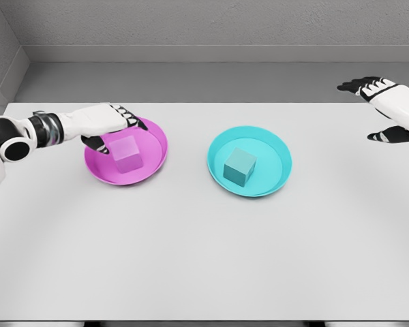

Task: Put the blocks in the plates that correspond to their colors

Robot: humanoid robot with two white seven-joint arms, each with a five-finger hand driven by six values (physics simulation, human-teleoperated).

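Your left hand (112,126) hangs over the pink plate (157,139), fingers loose, gripping nothing. The matte pink block (127,154) sits inside that glossy round plate. Right of it, a teal block (239,166) sits in the teal plate (281,163). Far right, your right hand (388,109) is spread open.

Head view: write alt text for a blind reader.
A magenta block sits in the magenta plate, a teal block in the teal plate. The left hand hovers by the magenta block; the right hand is raised, open.
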